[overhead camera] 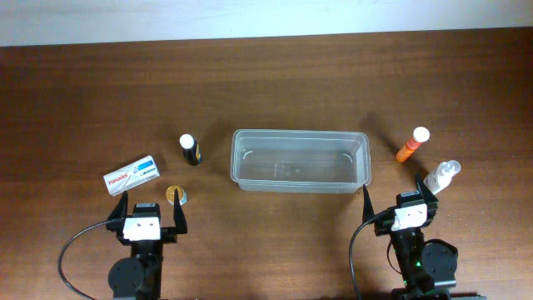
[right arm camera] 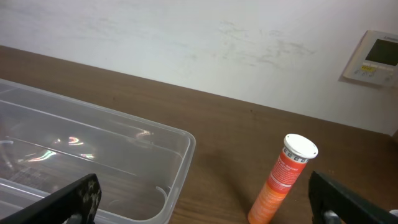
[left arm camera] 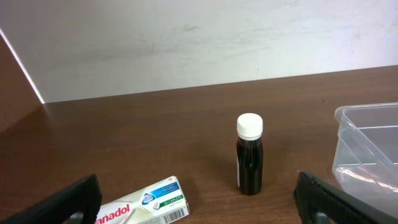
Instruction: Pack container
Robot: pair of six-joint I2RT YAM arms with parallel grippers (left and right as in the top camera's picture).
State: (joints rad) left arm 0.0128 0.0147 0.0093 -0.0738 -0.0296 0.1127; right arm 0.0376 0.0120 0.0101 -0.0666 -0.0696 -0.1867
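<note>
Since both grippers are spread wide with nothing between their fingers, I judge the first pick is not yet begun. The left gripper (overhead camera: pixel 149 213) has the dark bottle (left arm camera: pixel 250 155) upright ahead, right of centre between its fingers (left arm camera: pixel 71 200). I would close low on the body, below the white cap (left arm camera: pixel 250 125), so it doesn't tip. The container (overhead camera: pixel 300 160) sits ahead and right of those fingers, and ahead and left of the right gripper (overhead camera: pixel 398 202). It is clear, rectangular, round-cornered, raised-rimmed and empty.

Black left tool (overhead camera: pixel 151 210) and right tool (overhead camera: pixel 398 200), white camera blocks (overhead camera: pixel 141 223), black looping cables (overhead camera: pixel 70 250), round dark bases (overhead camera: pixel 133 275)
</note>
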